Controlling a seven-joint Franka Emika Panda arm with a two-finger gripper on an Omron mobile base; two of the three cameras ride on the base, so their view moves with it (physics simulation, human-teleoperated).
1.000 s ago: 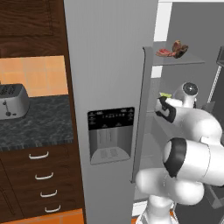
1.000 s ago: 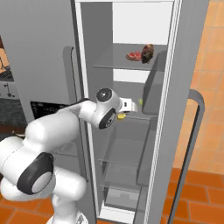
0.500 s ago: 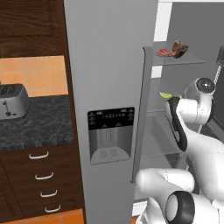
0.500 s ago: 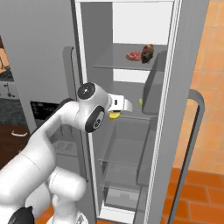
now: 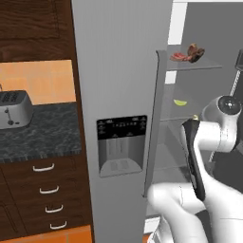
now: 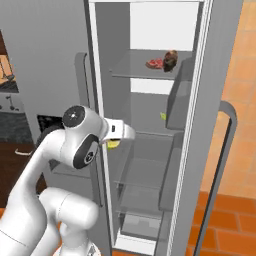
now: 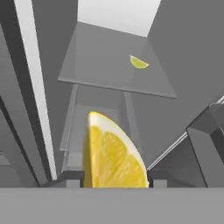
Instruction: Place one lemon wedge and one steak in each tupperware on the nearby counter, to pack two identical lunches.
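Observation:
My gripper [image 7: 114,180] is shut on a yellow lemon wedge [image 7: 111,153], cut face toward the camera. From the right base view the held lemon wedge [image 6: 114,144] sits at the fridge's open front, beside the door edge. From the left it peeks out as a yellow speck [image 5: 195,116] behind my forearm. A second lemon wedge [image 7: 138,63] [image 6: 163,116] [image 5: 180,102] lies on the middle glass shelf. Two pieces of steak, one red [image 6: 155,63] [image 5: 179,56] and one brown [image 6: 171,59] [image 5: 194,51], rest on the upper shelf. The counter [image 5: 42,137] lies left of the fridge. The tupperware is out of view.
The closed grey fridge door [image 5: 118,95] with its dispenser panel [image 5: 121,144] stands between the open compartment and the counter. A silver toaster [image 5: 14,110] sits on the counter. The open right door with a dark handle [image 6: 227,165] and door bins [image 6: 175,100] flanks the shelves.
My hand has drawn back from the middle shelf toward the fridge's front edge with the lemon wedge still in it. The elbow has swung round; the second wedge and the steaks stayed put.

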